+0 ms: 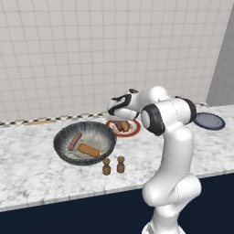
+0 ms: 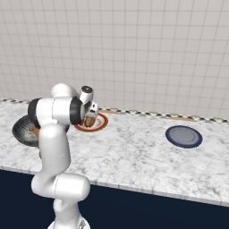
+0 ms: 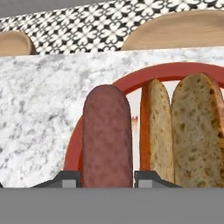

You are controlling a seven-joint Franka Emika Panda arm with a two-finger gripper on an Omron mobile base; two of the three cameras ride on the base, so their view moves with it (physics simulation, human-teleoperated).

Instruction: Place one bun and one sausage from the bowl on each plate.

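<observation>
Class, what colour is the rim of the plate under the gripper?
Red-orange rim on a white plate, clearest in the hand view.

- Two small brown shakers stand side by side on the marble counter, nearer the front edge than the gripper.
- Patterned black-and-white trim strip beyond the gripper, at foot of tiled wall.
</observation>
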